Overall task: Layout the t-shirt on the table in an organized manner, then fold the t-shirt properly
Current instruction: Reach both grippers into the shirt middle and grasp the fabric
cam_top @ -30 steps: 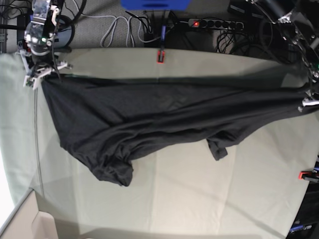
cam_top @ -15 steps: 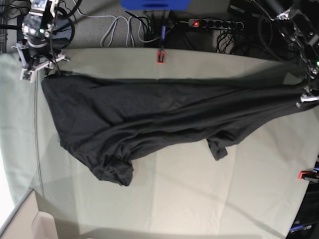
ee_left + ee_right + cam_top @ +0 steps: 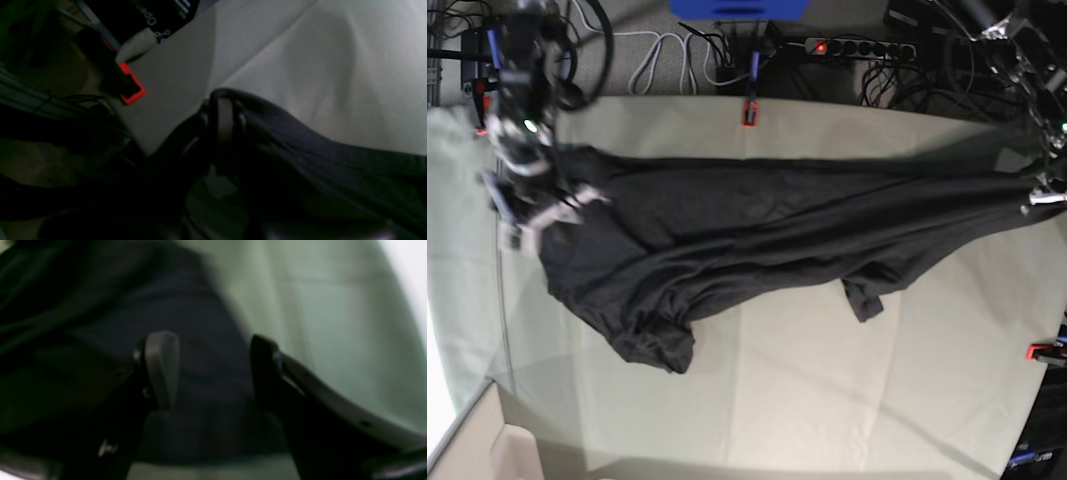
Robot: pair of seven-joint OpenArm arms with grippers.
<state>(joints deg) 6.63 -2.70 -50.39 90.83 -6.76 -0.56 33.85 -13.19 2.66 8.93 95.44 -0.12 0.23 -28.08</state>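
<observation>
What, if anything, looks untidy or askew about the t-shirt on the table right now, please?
The t-shirt is not laid flat: it stretches in a twisted band across the table, bunched into a lump at its lower left corner, with a small flap hanging from its lower edge.

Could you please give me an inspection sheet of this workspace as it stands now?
Surface: table under pale creased cloth.
Job's things: t-shirt stretched across the far half, bunched at the near left, not flat.
Clutter: nothing seen on the table.
Grippers: left claw shut on the t-shirt's edge; right claw open above the fabric.
Cables: loose cables and power strip behind the table.
Surroundings: red clamps at the table's edges.
</observation>
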